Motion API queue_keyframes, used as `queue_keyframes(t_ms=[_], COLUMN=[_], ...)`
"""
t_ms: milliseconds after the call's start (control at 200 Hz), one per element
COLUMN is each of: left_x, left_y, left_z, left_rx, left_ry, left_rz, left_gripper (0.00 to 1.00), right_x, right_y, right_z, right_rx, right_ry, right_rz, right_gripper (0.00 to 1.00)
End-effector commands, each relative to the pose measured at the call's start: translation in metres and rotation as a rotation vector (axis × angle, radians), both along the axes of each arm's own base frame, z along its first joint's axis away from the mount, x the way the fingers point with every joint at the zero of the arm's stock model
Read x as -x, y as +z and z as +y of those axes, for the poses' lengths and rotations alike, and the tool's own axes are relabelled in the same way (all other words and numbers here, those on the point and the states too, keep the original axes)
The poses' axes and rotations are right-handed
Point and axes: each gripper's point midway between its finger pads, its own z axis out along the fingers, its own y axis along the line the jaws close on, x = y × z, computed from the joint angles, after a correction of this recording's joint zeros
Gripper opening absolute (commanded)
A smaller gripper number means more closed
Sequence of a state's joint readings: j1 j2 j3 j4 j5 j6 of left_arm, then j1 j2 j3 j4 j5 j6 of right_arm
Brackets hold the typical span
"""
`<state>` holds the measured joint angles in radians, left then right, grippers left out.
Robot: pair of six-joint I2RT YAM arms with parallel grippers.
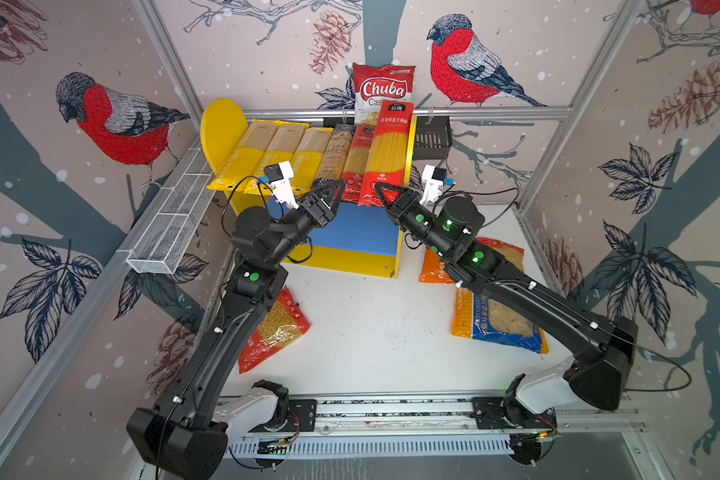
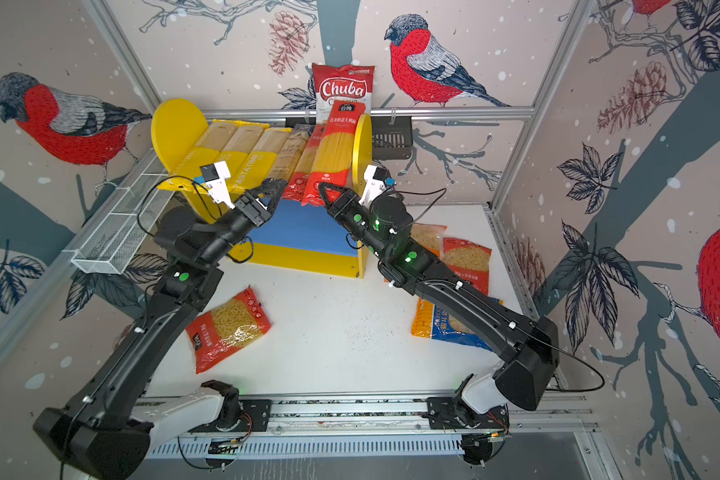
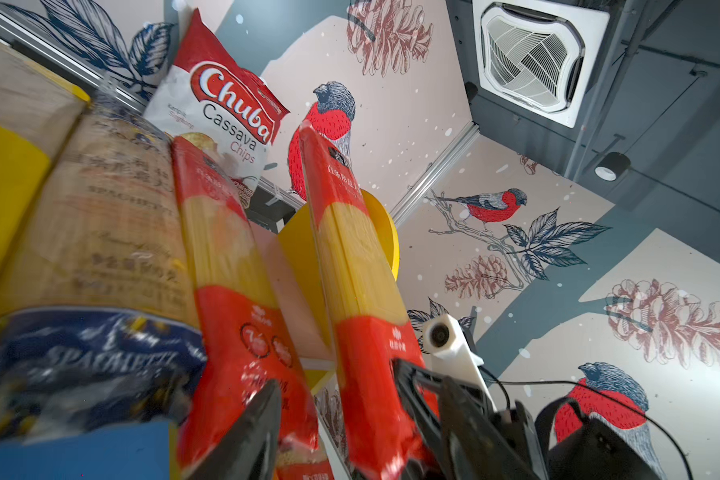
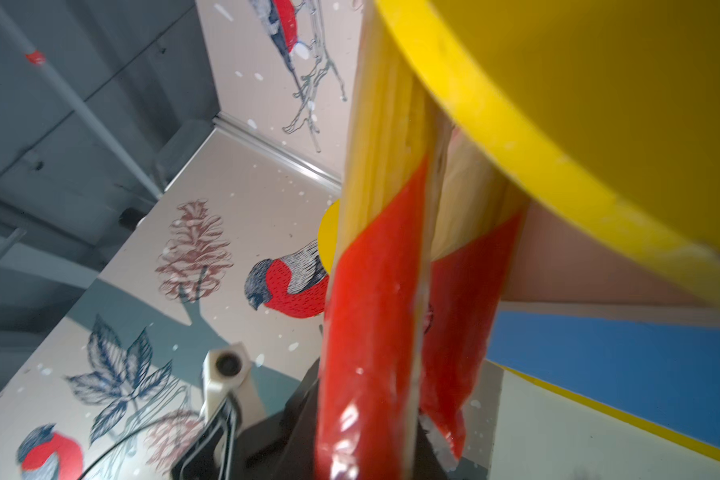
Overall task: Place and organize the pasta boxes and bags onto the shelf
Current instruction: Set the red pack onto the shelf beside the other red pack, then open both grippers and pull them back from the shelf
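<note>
Right claw (image 1: pixel 380 188) grasps the lower end of the red spaghetti pack (image 1: pixel 387 153); left claw (image 1: pixel 340 189) gapes alongside.

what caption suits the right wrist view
The right gripper holds a red spaghetti pack beside the shelf's yellow side panel

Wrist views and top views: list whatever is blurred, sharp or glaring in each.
Left wrist view: the blue-labelled spaghetti pack near the lens is smeared, while the Chuba bag reads sharp. Right wrist view: the red spaghetti pack nearest the lens is soft. Both top views: glare on the red macaroni bag.
</note>
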<state>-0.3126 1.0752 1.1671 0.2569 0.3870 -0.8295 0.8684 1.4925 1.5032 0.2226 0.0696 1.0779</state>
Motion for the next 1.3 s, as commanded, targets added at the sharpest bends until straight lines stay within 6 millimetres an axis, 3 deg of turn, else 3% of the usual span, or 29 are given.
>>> queue_keyframes(t_ms=[0,185,265,440,565,675,810,1001,1206,1296], left_x=[0.002,0.019,0.02,0.022,0.024,0.024,0.025,0.031,0.033,0.034], left_y=[-0.019,-0.037,-0.056,-0.072,-0.083,-0.099,-0.119,-0.14,-0.151,-0.152], left_z=[0.013,0.022,0.022,0.019,0.017,0.015,0.009,-0.006,-0.017,-0.016], left_rx=[-0.061,-0.058,-0.065,-0.046,-0.037,-0.023,-0.008,-0.031,-0.044,-0.048], left_ry=[0.086,0.104,0.099,0.072,0.052,0.038,0.015,-0.002,-0.023,-0.014], left_rz=[0.002,0.018,0.053,0.081,0.099,0.131,0.173,0.214,0.238,0.234], left_gripper=[0.61,0.62,0.62,0.62,0.63,0.63,0.63,0.63,0.63,0.63], right_x=[-0.011,-0.026,-0.028,-0.033,-0.03,-0.028,-0.033,-0.044,-0.044,-0.042], right_y=[0.022,0.015,0.008,-0.001,-0.007,-0.013,-0.013,-0.025,-0.025,-0.024], right_z=[-0.013,-0.009,-0.009,-0.013,-0.017,-0.022,-0.027,-0.052,-0.041,-0.043], right_rx=[-0.026,0.021,0.036,0.057,0.054,0.049,0.066,0.088,0.089,0.093], right_ry=[-0.097,-0.069,-0.073,-0.095,-0.097,-0.106,-0.13,-0.203,-0.14,-0.139], right_rz=[-0.003,0.072,0.094,0.11,0.11,0.115,0.1,0.107,0.093,0.084], right_gripper=[0.0,0.05,0.09,0.38,0.48,0.49,0.4,0.24,0.28,0.38])
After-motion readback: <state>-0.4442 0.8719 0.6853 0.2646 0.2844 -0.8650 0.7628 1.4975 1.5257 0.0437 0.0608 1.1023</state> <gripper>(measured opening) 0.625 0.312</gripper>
